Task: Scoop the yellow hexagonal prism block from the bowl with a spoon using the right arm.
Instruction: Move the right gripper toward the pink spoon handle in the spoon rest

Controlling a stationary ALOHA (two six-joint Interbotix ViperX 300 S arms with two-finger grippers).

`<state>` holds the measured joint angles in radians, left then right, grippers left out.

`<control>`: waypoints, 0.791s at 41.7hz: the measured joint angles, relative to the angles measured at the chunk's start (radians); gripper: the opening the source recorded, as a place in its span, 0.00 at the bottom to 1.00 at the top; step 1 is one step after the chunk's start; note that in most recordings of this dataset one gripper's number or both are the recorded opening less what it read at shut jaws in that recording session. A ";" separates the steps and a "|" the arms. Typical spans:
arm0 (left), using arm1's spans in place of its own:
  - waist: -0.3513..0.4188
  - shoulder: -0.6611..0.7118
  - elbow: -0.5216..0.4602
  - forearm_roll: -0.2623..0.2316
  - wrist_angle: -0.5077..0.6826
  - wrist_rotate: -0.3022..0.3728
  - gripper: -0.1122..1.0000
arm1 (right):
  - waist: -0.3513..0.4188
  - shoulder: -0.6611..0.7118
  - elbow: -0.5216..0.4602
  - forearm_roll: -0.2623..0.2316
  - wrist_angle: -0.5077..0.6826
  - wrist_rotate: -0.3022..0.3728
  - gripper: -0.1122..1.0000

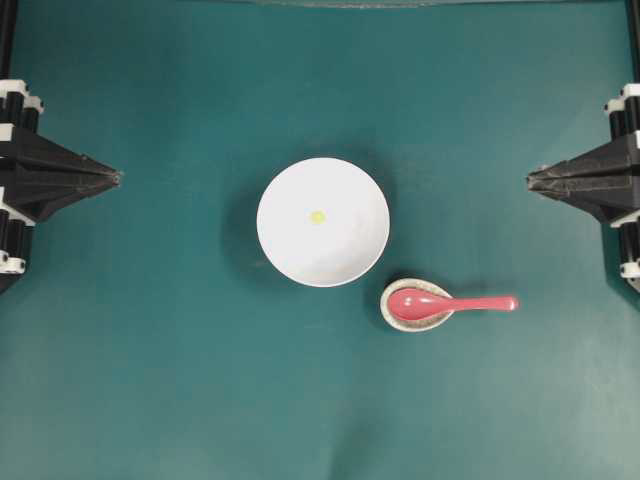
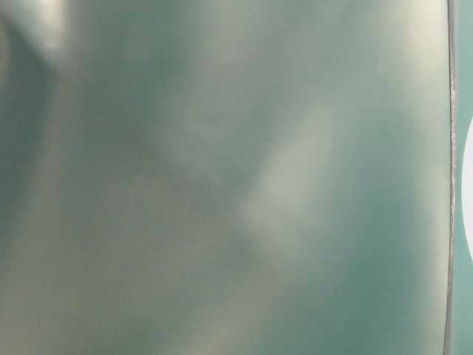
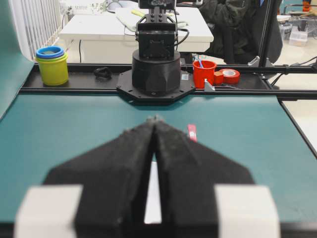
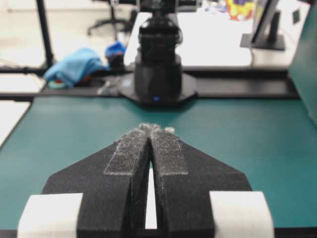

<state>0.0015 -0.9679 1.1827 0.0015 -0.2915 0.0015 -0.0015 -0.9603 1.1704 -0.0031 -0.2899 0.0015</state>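
Note:
The tiny yellow block (image 1: 317, 217) lies inside the white bowl (image 1: 350, 250) at the table's middle. The pink-red spoon (image 1: 440, 303) rests with its scoop in a speckled spoon rest (image 1: 392, 312) just right of and nearer than the bowl, its handle pointing right. My right gripper (image 1: 530, 180) is shut and empty at the right edge, far from the spoon; it also shows in the right wrist view (image 4: 151, 130). My left gripper (image 1: 117, 179) is shut and empty at the left edge; it also shows in the left wrist view (image 3: 155, 120), where the spoon handle's tip (image 3: 191, 132) peeks past it.
The teal mat (image 1: 180, 380) covers the table. The opposite arm's base (image 3: 156, 69) stands at the far side in the left wrist view, with a red cup (image 3: 204, 73) and stacked cups (image 3: 52, 64) behind the table. The table-level view is a blur of teal.

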 measured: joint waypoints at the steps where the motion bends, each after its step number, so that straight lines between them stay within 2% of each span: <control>1: 0.000 0.000 0.000 0.000 0.003 -0.002 0.10 | 0.000 0.002 0.000 0.002 0.000 0.002 0.10; 12: 0.000 -0.003 0.000 0.011 0.018 0.006 0.10 | -0.002 0.006 0.000 0.003 0.037 0.012 0.12; 15: 0.000 -0.003 0.000 0.012 0.018 0.005 0.10 | 0.000 0.008 0.000 0.003 0.043 0.012 0.20; 21: 0.000 -0.002 0.000 0.012 0.020 0.005 0.10 | 0.012 0.012 0.000 0.005 0.071 0.012 0.50; 24: 0.000 -0.002 0.000 0.012 0.020 0.005 0.10 | 0.021 0.021 0.000 0.005 0.077 0.014 0.60; 26: 0.000 0.000 0.000 0.012 0.020 0.005 0.10 | 0.029 0.031 0.000 0.005 0.077 0.012 0.62; 33: 0.000 0.000 0.000 0.012 0.020 0.005 0.10 | 0.054 0.078 0.014 0.005 0.063 0.014 0.61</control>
<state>0.0015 -0.9679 1.1827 0.0138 -0.2715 0.0061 0.0522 -0.8820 1.1842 0.0015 -0.2270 0.0153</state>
